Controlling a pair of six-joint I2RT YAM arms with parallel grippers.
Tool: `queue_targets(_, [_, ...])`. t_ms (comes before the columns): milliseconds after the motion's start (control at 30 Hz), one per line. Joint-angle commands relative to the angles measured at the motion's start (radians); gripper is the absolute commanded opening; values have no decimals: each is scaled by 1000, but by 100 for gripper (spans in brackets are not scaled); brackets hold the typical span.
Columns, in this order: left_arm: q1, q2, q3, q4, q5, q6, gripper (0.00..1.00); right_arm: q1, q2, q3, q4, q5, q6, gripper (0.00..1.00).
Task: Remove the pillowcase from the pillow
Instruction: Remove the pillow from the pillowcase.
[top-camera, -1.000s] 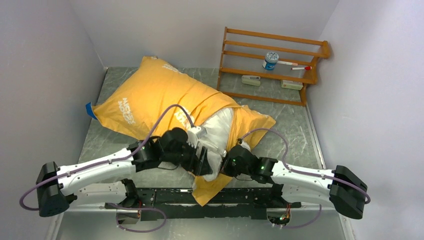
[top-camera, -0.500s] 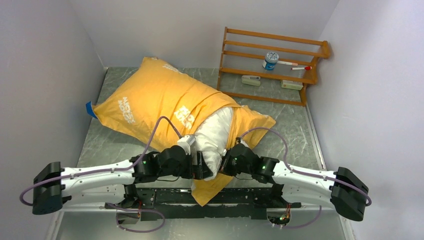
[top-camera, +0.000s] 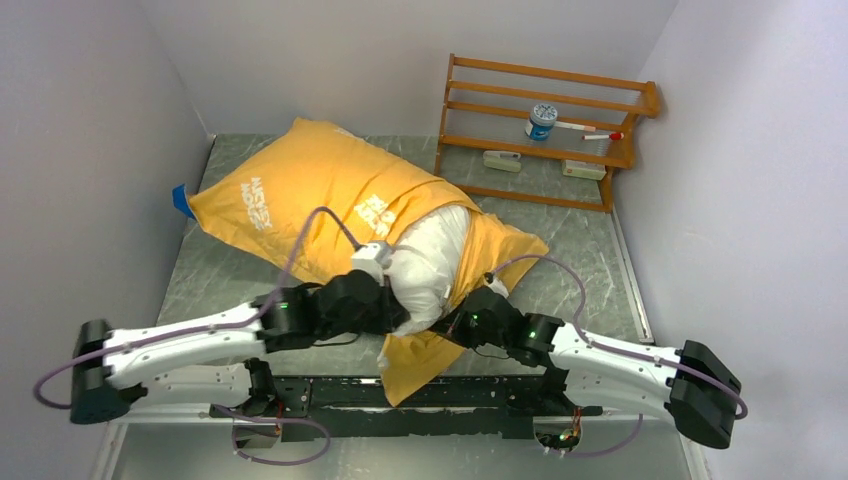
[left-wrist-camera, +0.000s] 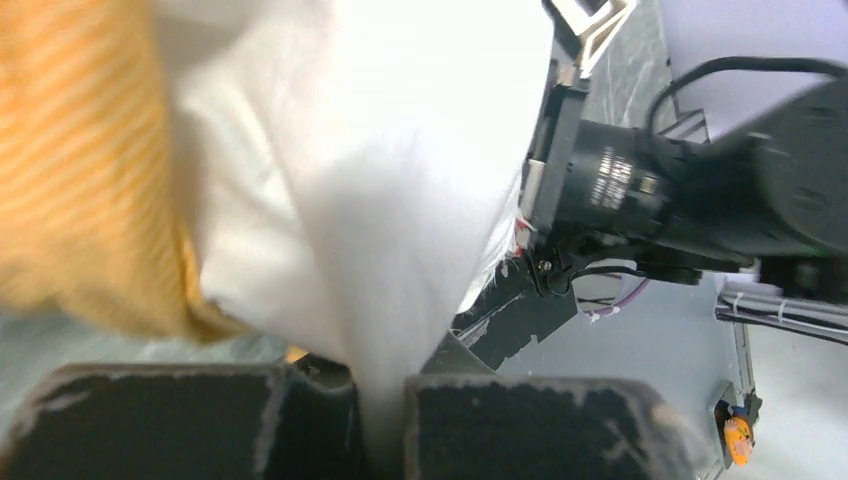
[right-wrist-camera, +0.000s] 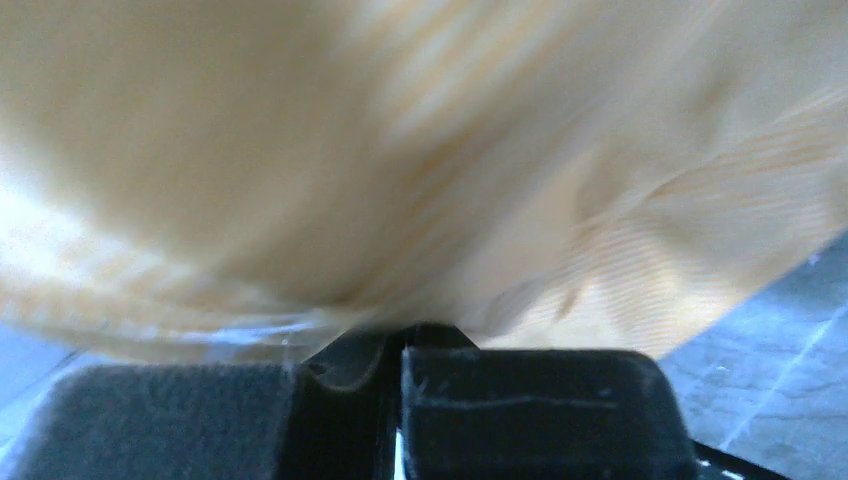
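Top view: the pillowcase (top-camera: 300, 200) lies diagonally across the grey marbled table (top-camera: 585, 270). Its orange-yellow face is up and the white lettering is legible. The closed end points to the far left corner and the open mouth faces the arms. A sliver of the blue face shows at the left corner.

The pillow (top-camera: 432, 262) is mostly inside the case. Only its white near end bulges out of the mouth. Orange cloth flanks that end on both sides, and one flap runs under it toward the near table edge.

Left gripper (left-wrist-camera: 382, 425): closed. The left wrist view shows a fold of white pillow fabric pinched between the two black pads. Orange cloth sits to the left of that fold, outside the jaws. From above, this gripper is at the left side of the pillow's exposed end.

Right gripper (right-wrist-camera: 400, 350): closed, pads pressed together. The right wrist view is blurred. Orange pillowcase cloth fills most of it and runs down into the seam between the pads, which reads as a pinch on the case. From above, this gripper is at the right side of the mouth, on the orange edge.

The two grippers are near each other, with the tip of the pillow between them.

Back right: a wooden rack (top-camera: 600, 150) stands by the wall, just beyond the case. A small blue-and-white tub (top-camera: 542, 120) sits on one of its shelves.
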Motion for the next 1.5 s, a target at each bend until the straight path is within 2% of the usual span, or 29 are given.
queue_targets(0, [-2, -243, 120, -203, -223, 10, 5, -30, 36, -113, -30, 7, 55, 0])
queue_targets(167, [-1, -369, 124, -377, -258, -63, 5, -41, 106, -87, 21, -44, -20, 0])
queue_targets(300, [-1, -403, 37, -322, -214, -114, 5, -42, 116, 21, -7, -84, -173, 0])
queue_targets(400, [-1, -392, -6, -278, -185, -150, 5, -44, 84, 127, -159, -40, -232, 4])
queue_targets(433, [-1, -385, -14, -279, -180, -164, 5, -43, 63, 163, -221, -9, -250, 6])
queue_targets(467, [-1, -377, -18, -282, -178, -173, 5, -43, 40, 194, -276, 20, -264, 15])
queue_targets(533, [-1, -360, -17, -292, -187, -181, 5, -43, -19, 255, -388, 76, -287, 44])
queue_targets(600, [-1, -347, -10, -304, -199, -178, 5, -42, -84, 300, -461, 122, -316, 61])
queue_targets(733, [-1, -331, 8, -344, -223, -174, 5, -43, -176, 375, -534, 209, -353, 69])
queue_targets(867, [-1, -329, 13, -369, -227, -181, 5, -43, -153, 437, -502, 270, -402, 73])
queue_targets(933, [-1, -331, 10, -378, -228, -192, 5, -45, -98, 456, -437, 256, -443, 74])
queue_targets(1000, [-1, -340, 7, -387, -229, -209, 5, -49, -11, 484, -408, 253, -478, 68])
queue_targets(1033, [-1, -345, 5, -393, -229, -218, 5, -51, 40, 511, -440, 278, -467, 61])
queue_targets(1100, [-2, -364, -1, -399, -233, -231, 5, -53, 129, 557, -550, 372, -420, 37])
queue_targets(1133, [-1, -373, -2, -408, -237, -237, 5, -53, 154, 564, -595, 410, -400, 32])
queue_targets(1233, [-1, -404, -3, -442, -254, -255, 5, -60, 147, 516, -634, 454, -379, 30])
queue_targets(1333, [-1, -428, 0, -474, -281, -259, 5, -90, 57, 412, -594, 441, -380, 26])
queue_targets(1467, [-1, -441, 47, -565, -332, -271, 5, -244, -41, 299, -533, 331, -410, 23])
